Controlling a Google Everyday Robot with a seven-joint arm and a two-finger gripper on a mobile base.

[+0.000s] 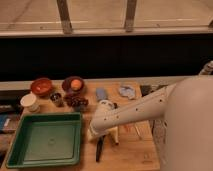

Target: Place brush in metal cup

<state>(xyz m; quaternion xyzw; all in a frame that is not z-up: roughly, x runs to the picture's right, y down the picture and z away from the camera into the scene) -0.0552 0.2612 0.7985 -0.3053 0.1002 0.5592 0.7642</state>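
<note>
The brush (99, 148) lies on the wooden table, its black handle pointing toward the front edge just right of the green tray. Its head end is hidden under my gripper (96, 132), which sits low over the top of the brush at the end of my white arm. The metal cup (56, 98), small and dark, stands at the back left between the white cup and a dark dish, well away from the gripper.
A green tray (45, 140) fills the front left. Two reddish-brown bowls (41, 86) stand at the back left, and a white cup (30, 101) is nearby. A cream flat utensil (114, 135) and a thin red-handled utensil (137, 131) lie right of the brush. A cloth (127, 91) lies at the back.
</note>
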